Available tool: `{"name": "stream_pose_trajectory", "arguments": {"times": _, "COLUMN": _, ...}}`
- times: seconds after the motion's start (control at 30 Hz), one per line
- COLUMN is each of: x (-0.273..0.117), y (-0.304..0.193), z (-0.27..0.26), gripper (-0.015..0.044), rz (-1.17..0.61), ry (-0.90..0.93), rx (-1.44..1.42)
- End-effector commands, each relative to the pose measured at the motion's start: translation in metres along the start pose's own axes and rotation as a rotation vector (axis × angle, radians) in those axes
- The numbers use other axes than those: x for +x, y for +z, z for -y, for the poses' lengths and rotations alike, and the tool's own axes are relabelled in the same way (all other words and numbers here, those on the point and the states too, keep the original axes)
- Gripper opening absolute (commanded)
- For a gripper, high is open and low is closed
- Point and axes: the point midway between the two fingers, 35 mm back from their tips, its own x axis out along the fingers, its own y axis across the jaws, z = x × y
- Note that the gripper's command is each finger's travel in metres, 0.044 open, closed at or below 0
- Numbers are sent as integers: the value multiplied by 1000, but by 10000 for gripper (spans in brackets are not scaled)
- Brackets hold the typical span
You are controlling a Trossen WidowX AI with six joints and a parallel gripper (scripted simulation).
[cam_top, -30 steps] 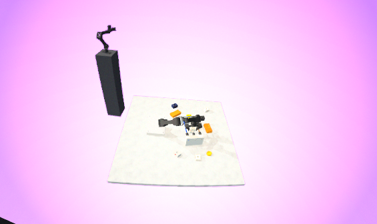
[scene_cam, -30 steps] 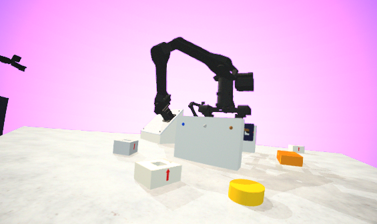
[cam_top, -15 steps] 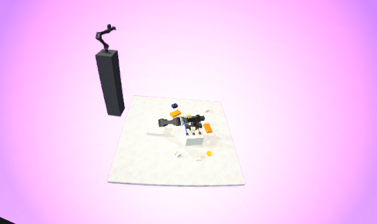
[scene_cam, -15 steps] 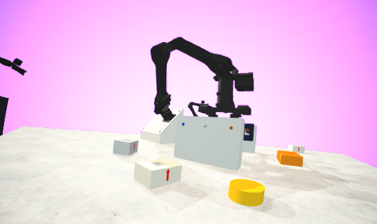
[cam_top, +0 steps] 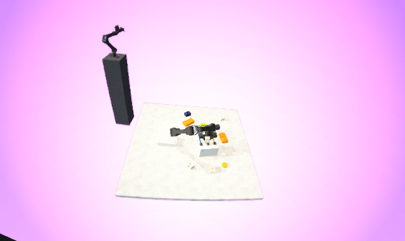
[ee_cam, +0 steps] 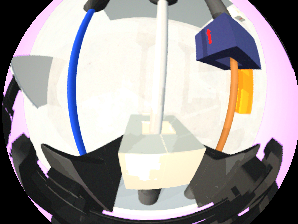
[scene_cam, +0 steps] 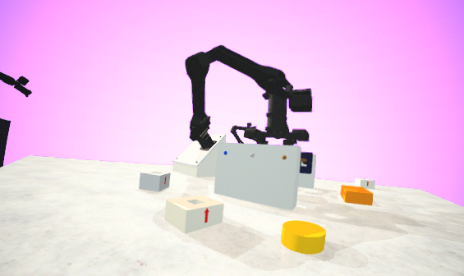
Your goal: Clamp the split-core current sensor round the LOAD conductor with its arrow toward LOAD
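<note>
The cream current sensor (ee_cam: 162,169) (cam_top: 207,138) is around the white conductor (ee_cam: 161,60), the middle one of three. Its two halves look together along a thin seam; whether it is latched I cannot tell. My gripper (ee_cam: 153,139) is shut on the sensor, one finger on each side. A blue conductor (ee_cam: 72,85) runs on the left and an orange conductor (ee_cam: 233,95) on the right in the wrist view. No arrow shows on the held sensor's visible faces, and no LOAD marker is readable. The grey front panel (scene_cam: 255,177) hides the sensor in the exterior view.
A dark blue sensor (ee_cam: 222,42) with a red arrow hangs around the orange conductor. A cream block (scene_cam: 176,218), a grey block (scene_cam: 151,182) and a yellow cylinder (scene_cam: 303,238) stand before the panel. Orange blocks (cam_top: 223,138) (cam_top: 188,122) lie beside and behind it.
</note>
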Motion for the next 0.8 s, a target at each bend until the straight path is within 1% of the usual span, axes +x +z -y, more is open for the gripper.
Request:
{"name": "stream_pose_trajectory", "arguments": {"times": 0.0, "x": 0, "y": 0, "z": 0, "gripper": 0, "rz": 0, "ry": 1, "rx": 0}}
{"name": "stream_pose_trajectory", "arguments": {"times": 0.23, "x": 0, "y": 0, "z": 0, "gripper": 0, "rz": 0, "ry": 1, "rx": 0}}
{"name": "stream_pose_trajectory", "arguments": {"times": 0.43, "x": 0, "y": 0, "z": -3, "gripper": 0, "rz": 0, "ry": -59, "rx": 0}}
{"name": "stream_pose_trajectory", "arguments": {"times": 0.77, "x": 4, "y": 0, "z": -3, "gripper": 0, "rz": 0, "ry": -58, "rx": 1}}
